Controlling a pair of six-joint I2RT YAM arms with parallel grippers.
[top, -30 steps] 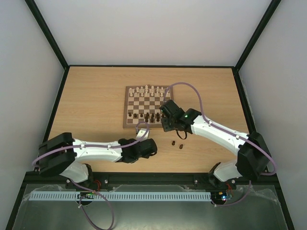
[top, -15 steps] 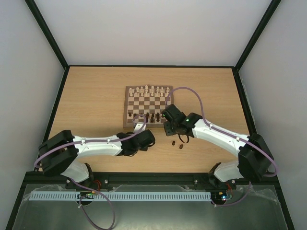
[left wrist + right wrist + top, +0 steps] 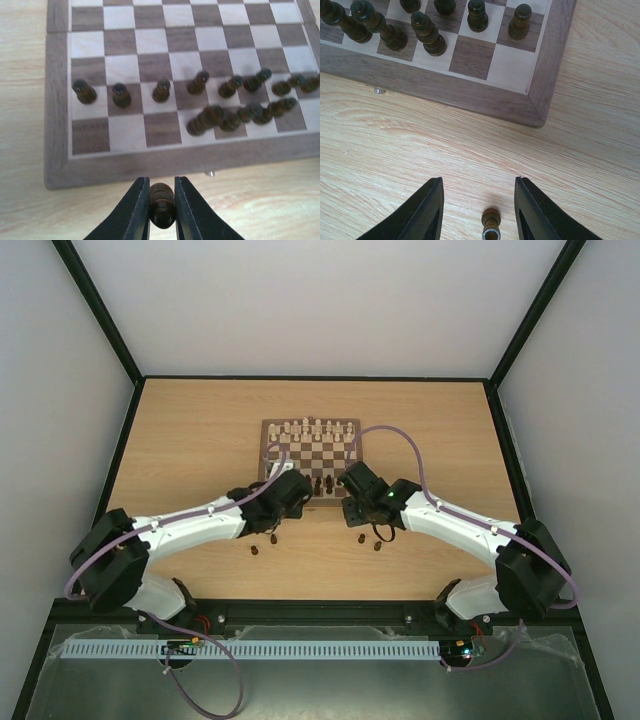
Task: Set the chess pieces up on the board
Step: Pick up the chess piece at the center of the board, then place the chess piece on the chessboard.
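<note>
While the left pincer (image 3: 162, 200) is clenched on a small dark brown wooden chessman (image 3: 162, 212), it is held just short of the near border of the square checkered wooden chessboard (image 3: 57, 150), over the light wooden desk (image 3: 280, 200). The step in hand is judged to be the carrying of this piece to its square. Other dark brown chessmen (image 3: 120, 95) are ranged along the second rank, and more are crowded on the middle squares of the nearest rank. The three left squares of that rank are seen bare. Which kind of piece is gripped cannot be told, since only its blurred top is shown.

The right pincer (image 3: 479, 210) is spread open, with its fingers set either side of another dark chessman (image 3: 491, 224) on the desk, seemingly without touching it. For the next move, the held piece must be brought over a bare square, lowered upright and released clear of its neighbours. The right jaws must then be closed squarely on the piece between them.
</note>
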